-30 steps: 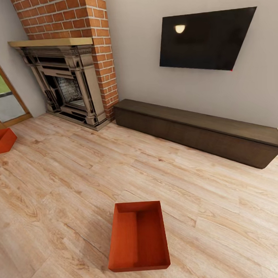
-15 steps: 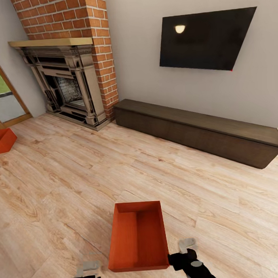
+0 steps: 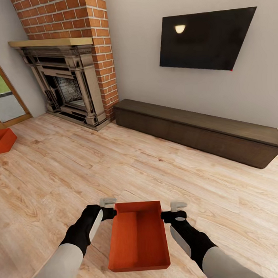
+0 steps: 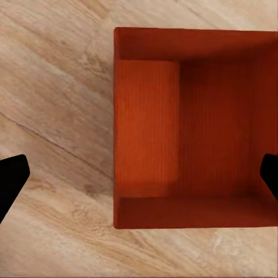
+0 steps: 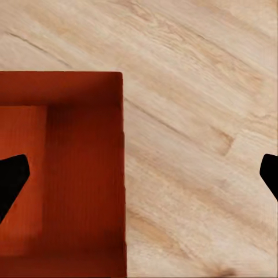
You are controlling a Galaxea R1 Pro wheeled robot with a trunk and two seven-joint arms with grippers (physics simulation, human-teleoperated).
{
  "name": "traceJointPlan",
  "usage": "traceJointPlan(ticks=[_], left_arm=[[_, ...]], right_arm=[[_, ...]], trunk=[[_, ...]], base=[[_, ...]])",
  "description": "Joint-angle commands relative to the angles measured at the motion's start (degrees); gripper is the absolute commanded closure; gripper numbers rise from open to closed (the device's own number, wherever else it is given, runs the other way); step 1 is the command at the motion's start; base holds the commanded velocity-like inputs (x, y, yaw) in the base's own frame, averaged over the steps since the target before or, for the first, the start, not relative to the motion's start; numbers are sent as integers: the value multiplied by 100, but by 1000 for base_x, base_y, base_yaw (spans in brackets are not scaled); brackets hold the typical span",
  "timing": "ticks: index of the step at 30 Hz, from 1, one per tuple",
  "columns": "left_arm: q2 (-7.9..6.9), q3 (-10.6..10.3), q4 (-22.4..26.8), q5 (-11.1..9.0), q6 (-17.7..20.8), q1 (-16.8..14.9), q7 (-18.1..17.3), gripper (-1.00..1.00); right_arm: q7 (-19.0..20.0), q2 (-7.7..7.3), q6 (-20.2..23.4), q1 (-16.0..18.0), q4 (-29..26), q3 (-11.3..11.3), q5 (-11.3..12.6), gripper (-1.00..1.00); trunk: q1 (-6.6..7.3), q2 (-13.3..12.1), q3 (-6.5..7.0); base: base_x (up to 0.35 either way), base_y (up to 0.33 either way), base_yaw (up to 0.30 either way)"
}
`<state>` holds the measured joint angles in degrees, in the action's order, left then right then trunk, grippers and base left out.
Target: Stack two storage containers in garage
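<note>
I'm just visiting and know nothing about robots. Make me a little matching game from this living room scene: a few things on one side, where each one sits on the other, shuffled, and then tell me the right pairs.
Things:
1. near storage container
2. far storage container
3. TV
4. dark low bench

Places:
A. mounted on the pale wall
B. on the wood floor near the glass door
C. on the wood floor between the left gripper and right gripper
D. along the wall, under the TV and right of the brick fireplace

Pairs: 1-C, 2-B, 3-A, 4-D
</note>
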<state>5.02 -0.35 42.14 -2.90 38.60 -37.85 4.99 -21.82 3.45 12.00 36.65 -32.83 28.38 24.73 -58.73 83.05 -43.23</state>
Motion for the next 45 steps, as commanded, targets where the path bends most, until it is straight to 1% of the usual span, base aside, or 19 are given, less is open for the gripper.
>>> traceJointPlan(ticks=[1, 3, 4, 5, 6, 7, 10, 13, 15, 17, 19, 25, 31, 43, 45], left_arm=[[36, -6, -418, -3, -281, -112, 44, -100], [87, -8, -1163, 76, -786, -307, 50, -100], [100, -8, -1425, 130, -959, -388, 52, -100], [111, -9, -1658, 231, -1122, -466, 53, -100], [115, -9, -1763, 306, -1186, -494, 60, -100], [113, -9, -1884, 438, -1256, -520, 68, -100], [97, 4, -2035, 566, -1433, -539, 77, -100], [86, 11, -2184, 614, -1675, -545, 79, -100], [77, 5, -2246, 639, -1926, -547, 80, -100], [79, -7, -2271, 646, -2138, -547, 84, -100], [92, -20, -2283, 647, -2236, -548, 100, -100], [89, -9, -2281, 643, -2282, -548, 115, -100], [96, -9, -2296, 625, -2286, -548, 116, -100], [102, 7, -2282, 597, -2287, -548, 93, -100], [91, 24, -2282, 587, -2295, -548, 92, -100]], right_arm=[[-43, 123, -200, 67, 295, 45, 54, -100], [-18, 349, -539, 198, 855, 58, 65, -100], [-7, 438, -634, 241, 1054, 63, 63, -100], [2, 519, -717, 278, 1232, 67, 61, -100], [5, 550, -751, 292, 1312, 69, 60, -100], [8, 576, -783, 304, 1405, 70, 64, -100], [10, 595, -874, 314, 1484, 71, 70, -100], [11, 609, -1091, 316, 1510, 71, 53, -100], [11, 616, -1271, 316, 1516, 75, 41, -100], [13, 613, -1337, 317, 1516, 78, 36, -100], [17, 601, -1308, 317, 1516, 80, 33, -100], [14, 626, -1270, 317, 1533, 91, 32, -100], [19, 631, -1310, 317, 1740, 97, 24, -100], [51, 623, -1281, 317, 1762, 98, 21, -100], [55, 628, -1279, 317, 1762, 98, 15, -100]], trunk=[[0, 3, -5], [0, 3, -5], [0, 3, -5], [0, 3, -5], [0, 3, -5], [0, 3, -5], [0, 3, -5], [0, 3, -5], [0, 3, -5], [0, 3, -5], [0, 3, -5], [0, 3, -5], [0, 3, -5], [0, 3, -5], [-43, 83, -40]], base=[[0, 0, 0], [0, 0, 0], [0, 0, 0], [0, 0, 0], [0, 0, 0], [0, 0, 0], [0, 0, 0], [0, 0, 0], [0, 0, 0], [0, 0, 0], [0, 0, 0], [0, 0, 0], [0, 0, 0], [0, 0, 0], [0, 0, 0]])
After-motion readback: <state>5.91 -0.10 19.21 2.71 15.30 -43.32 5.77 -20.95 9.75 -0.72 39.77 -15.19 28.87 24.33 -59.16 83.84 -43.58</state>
